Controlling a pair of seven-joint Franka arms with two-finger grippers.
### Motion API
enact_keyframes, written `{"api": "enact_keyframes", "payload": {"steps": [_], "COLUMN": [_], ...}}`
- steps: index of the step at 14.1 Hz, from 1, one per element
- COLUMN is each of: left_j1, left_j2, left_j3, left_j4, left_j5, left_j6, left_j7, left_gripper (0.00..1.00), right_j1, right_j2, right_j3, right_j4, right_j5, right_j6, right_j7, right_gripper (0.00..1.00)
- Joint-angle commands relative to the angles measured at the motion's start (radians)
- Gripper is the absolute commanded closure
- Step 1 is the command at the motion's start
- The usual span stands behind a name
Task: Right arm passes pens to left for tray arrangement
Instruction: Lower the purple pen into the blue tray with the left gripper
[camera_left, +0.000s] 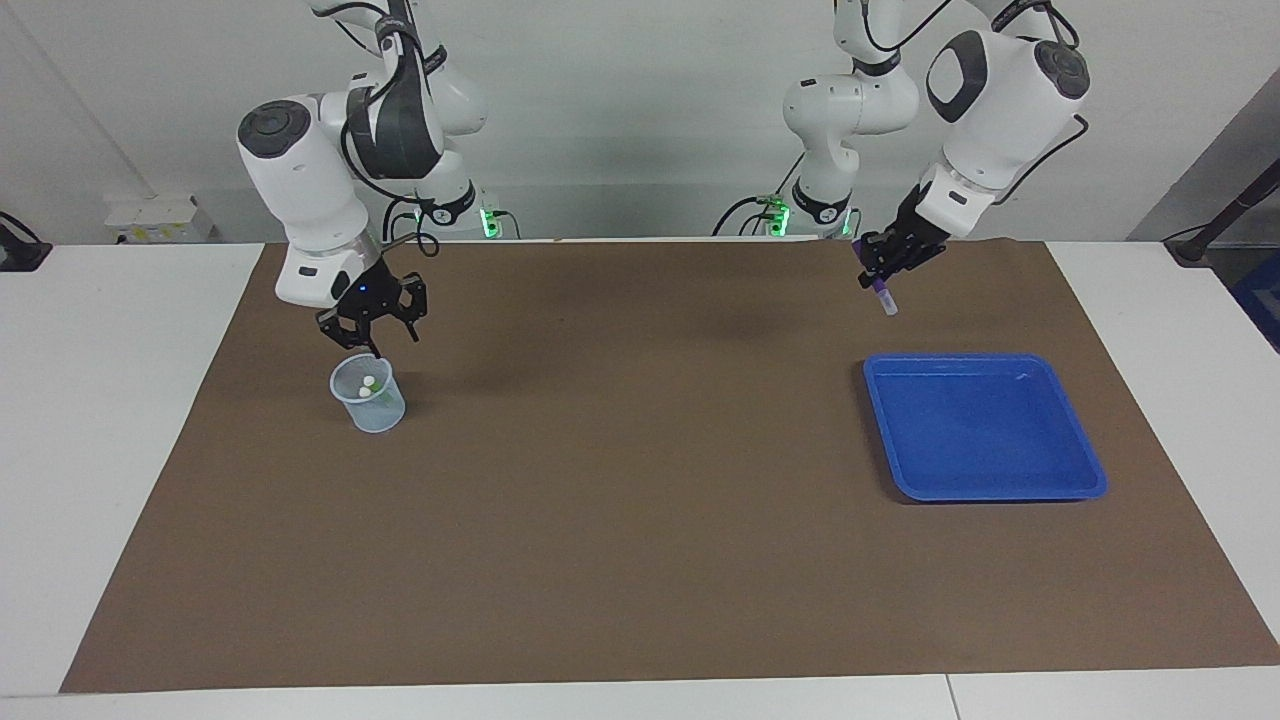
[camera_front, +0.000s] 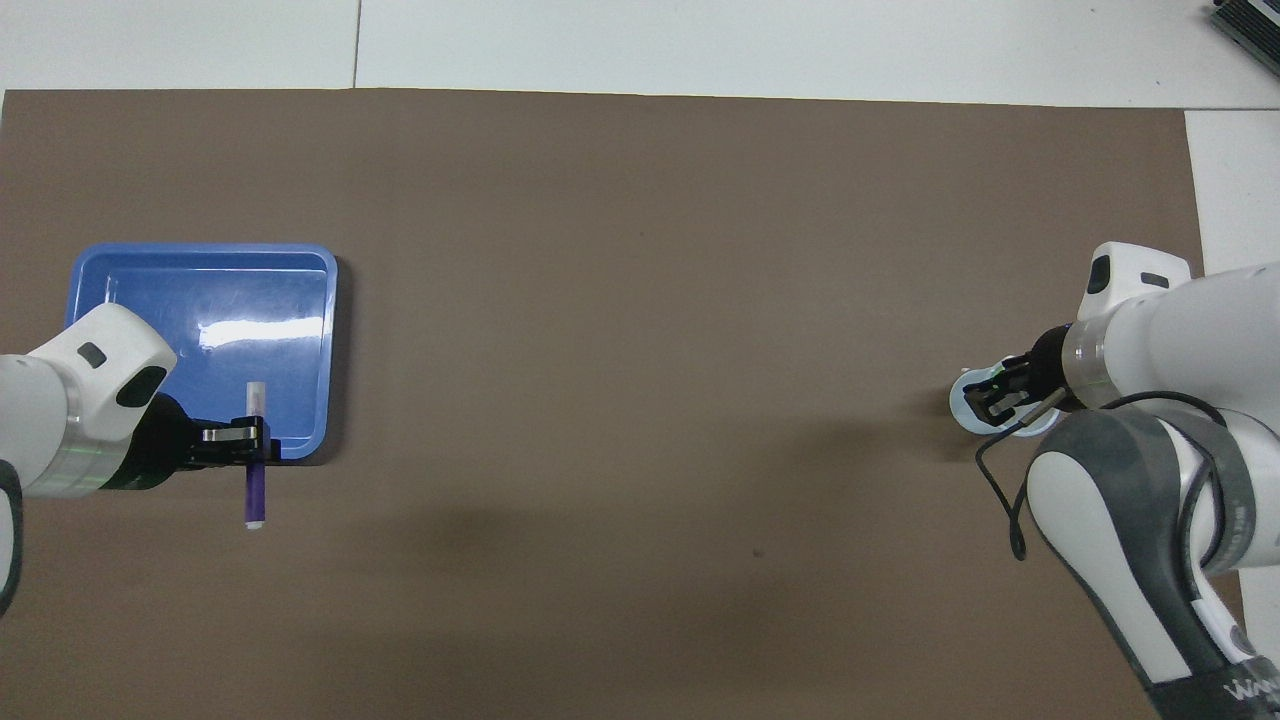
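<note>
My left jaws (camera_left: 886, 281) clench the purple pen (camera_front: 254, 487) over the tray's (camera_left: 1090, 490) six-o'clock rim; my right jaws (camera_left: 372, 335), fingers apart, hover over the cup (camera_left: 370, 395).

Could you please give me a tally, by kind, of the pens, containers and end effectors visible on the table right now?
Pens: 3 (purple pen, held by the left end effector; two white-capped pens standing in the cup)
Cups: 1 (translucent cup)
Trays: 1 (blue tray)
End effectors: 2 (left; right end effector above the cup)
Total: 7

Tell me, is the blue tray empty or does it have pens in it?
Empty. The tray shows only bare blue floor; the purple pen hangs in the left gripper, not yet in it.
</note>
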Motion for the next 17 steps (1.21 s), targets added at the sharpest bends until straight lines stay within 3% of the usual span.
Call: {"api": "enact_keyframes", "payload": {"steps": [1, 12, 17], "left_j1": [0.023, 0.059, 0.062], "left_j2": [0.074, 0.298, 0.421], "left_j3": [-0.009, -0.009, -0.008], "left_j4": [0.034, 0.044, 0.113], "left_j5": [0.071, 0.139, 0.147], "left_j6": [0.012, 0.288, 0.36], "left_j7": [0.086, 0.104, 0.104], "left_gripper": [1.0, 1.0, 1.0], "right_j1": [-0.03, -0.061, -0.084], "right_j2": [0.027, 0.091, 0.091], "right_j3": [0.005, 0.005, 0.006], "right_j4": [-0.009, -0.008, -0.019], "right_j5": [-0.023, -0.023, -0.023], "right_j6": [0.066, 0.145, 0.131], "right_j7": [-0.083, -0.131, -0.129], "right_gripper": [0.49, 0.48, 0.49]}}
